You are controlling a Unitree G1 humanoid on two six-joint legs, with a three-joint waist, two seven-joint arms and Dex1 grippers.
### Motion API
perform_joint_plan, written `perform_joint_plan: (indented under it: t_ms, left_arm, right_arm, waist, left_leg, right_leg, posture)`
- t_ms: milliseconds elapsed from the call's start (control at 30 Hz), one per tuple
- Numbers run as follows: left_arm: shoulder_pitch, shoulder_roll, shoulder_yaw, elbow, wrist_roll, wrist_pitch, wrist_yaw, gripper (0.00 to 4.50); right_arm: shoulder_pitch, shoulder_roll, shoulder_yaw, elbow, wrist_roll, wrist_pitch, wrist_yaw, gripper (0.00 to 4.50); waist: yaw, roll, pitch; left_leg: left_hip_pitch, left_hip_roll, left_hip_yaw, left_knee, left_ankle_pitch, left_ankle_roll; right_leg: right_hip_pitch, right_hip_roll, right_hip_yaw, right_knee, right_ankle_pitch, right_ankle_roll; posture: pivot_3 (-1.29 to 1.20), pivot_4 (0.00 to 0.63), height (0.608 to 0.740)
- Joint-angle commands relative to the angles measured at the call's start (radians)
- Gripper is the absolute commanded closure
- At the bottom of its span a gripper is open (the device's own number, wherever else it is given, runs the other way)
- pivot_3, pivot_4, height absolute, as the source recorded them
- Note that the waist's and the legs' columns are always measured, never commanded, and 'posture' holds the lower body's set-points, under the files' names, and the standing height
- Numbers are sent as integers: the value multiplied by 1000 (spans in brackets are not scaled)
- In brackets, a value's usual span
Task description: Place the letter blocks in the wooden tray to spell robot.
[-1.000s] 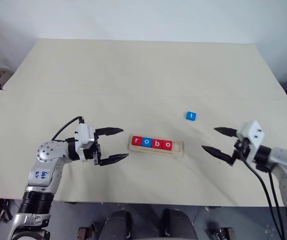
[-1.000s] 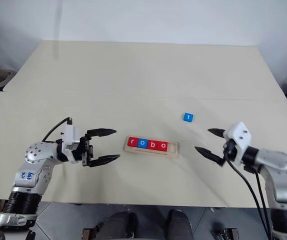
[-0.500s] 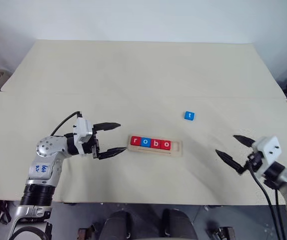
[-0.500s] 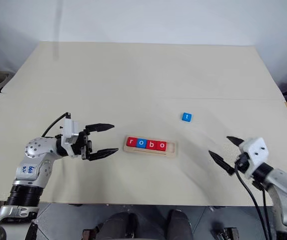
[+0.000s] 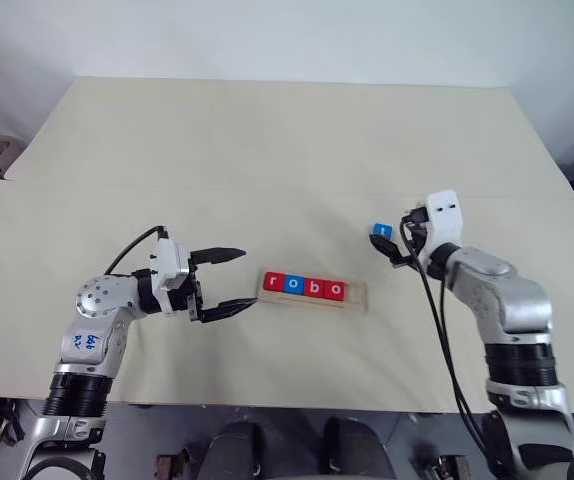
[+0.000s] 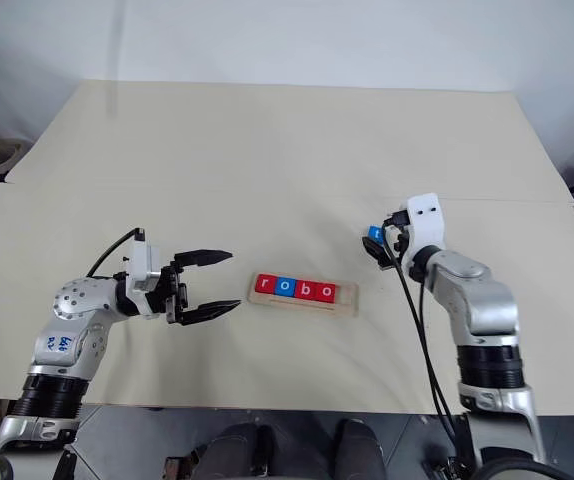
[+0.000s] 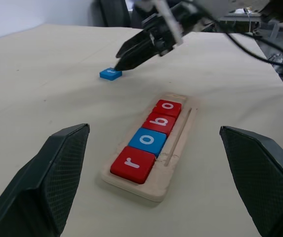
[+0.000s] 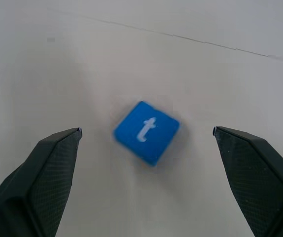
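On the left side of the pale table (image 5: 287, 150), the left gripper (image 5: 232, 281) hangs well above the surface, pointing toward the wooden tray (image 5: 357, 299), with its two black fingers (image 5: 223, 255) spread well apart and nothing between them. The tips stop a little short of the tray's left end, without touching it. The tray lies lengthwise near the middle of the table's front part and carries four of the letter blocks in a tight row: a red r (image 5: 273, 283), a blue o (image 5: 292, 284), a red b (image 5: 314, 287) and a red o (image 5: 334, 290), each touching the next. The slot at the tray's right end is bare wood. Farther right and a little farther back, apart from the tray, the blue t block (image 5: 381, 231) lies flat on the table, turned at a slant as the right wrist view shows it. The right gripper (image 5: 395, 246) is down at this block, its fingers (image 8: 43, 182) wide open on either side of it with clear table between each tip and the tile, so it holds nothing.
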Motion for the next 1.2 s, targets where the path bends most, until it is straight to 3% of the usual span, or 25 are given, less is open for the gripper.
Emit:
perform_joint_plan:
  t_ms: [33, 167, 267, 500, 767, 933, 1200]
  left_arm:
    - [24, 5, 29, -59, -12, -2, 21, 0]
    - [39, 8, 37, -77, -13, 2, 36, 0]
    - [49, 9, 40, -87, -13, 3, 43, 0]
    - [52, 9, 40, -92, -14, 1, 52, 0]
    - [37, 2, 27, -69, -11, -1, 38, 0]
    - [23, 1, 15, -49, -16, 10, 10, 0]
    - [5, -2, 9, -29, -12, 14, -14, 0]
  right_arm:
    - [-40, 78, -15, 31, -51, 14, -142, 26]
    - [-59, 157, -21, 47, -82, 3, -227, 26]
    - [-57, 214, -16, 43, -101, -1, -286, 604]
    - [-32, 234, -29, 10, -125, -5, -333, 2980]
    - [43, 133, -60, -197, -80, 145, -255, 3036]
    - [180, 9, -77, -452, 53, 365, -92, 3036]
    - [373, 98, -104, -692, 92, 532, -131, 3036]
  waist:
    - [-4, 0, 0]
    - [-10, 0, 0]
    - [-15, 0, 0]
    - [-24, 1, 0]
    - [-24, 1, 0]
    - [-23, 1, 0]
    - [-24, 0, 0]
  left_leg:
    - [0, 0, 0, 0, 0, 0]
    - [0, 0, 1, -1, 0, 0]
    - [0, 0, 1, 0, 0, 0]
    - [0, 0, 0, -1, 0, 0]
    - [0, 0, 0, -2, 0, 0]
    - [0, 0, 1, -3, 0, 0]
    - [0, 0, 1, -3, 0, 0]
  right_leg:
    - [0, 0, 0, 0, 0, 0]
    - [-1, 0, 0, 1, 0, 0]
    - [-1, 0, 1, 1, 0, 0]
    - [-1, 0, 0, 1, 0, 0]
    - [-1, 0, 1, 1, 0, 0]
    - [-2, 0, 1, 0, 0, 0]
    - [-2, 0, 1, 0, 0, 0]
  posture:
    - [0, 150, 740]
    - [0, 150, 740]
    - [0, 150, 740]
    - [0, 150, 740]
    - [0, 150, 740]
    - [0, 150, 740]
    - [0, 150, 740]
